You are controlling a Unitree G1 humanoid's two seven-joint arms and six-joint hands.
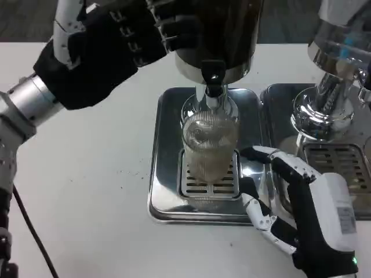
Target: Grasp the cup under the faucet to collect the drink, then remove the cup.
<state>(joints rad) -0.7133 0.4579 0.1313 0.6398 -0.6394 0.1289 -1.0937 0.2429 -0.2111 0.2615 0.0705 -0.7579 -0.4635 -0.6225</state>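
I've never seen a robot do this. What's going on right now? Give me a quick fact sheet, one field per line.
Cup: a ribbed clear cup stands on the tray grate, holding pale drink
Faucet: the black faucet sits directly above the cup
Tray: a shiny metal tray on the white table
Left robot hand: left robot hand raised beside the dark dispenser tank, fingers near its upper side
Right robot hand: right robot hand open, just right of the cup, not gripping it
Neighbour: a second metal dispenser stands at the right
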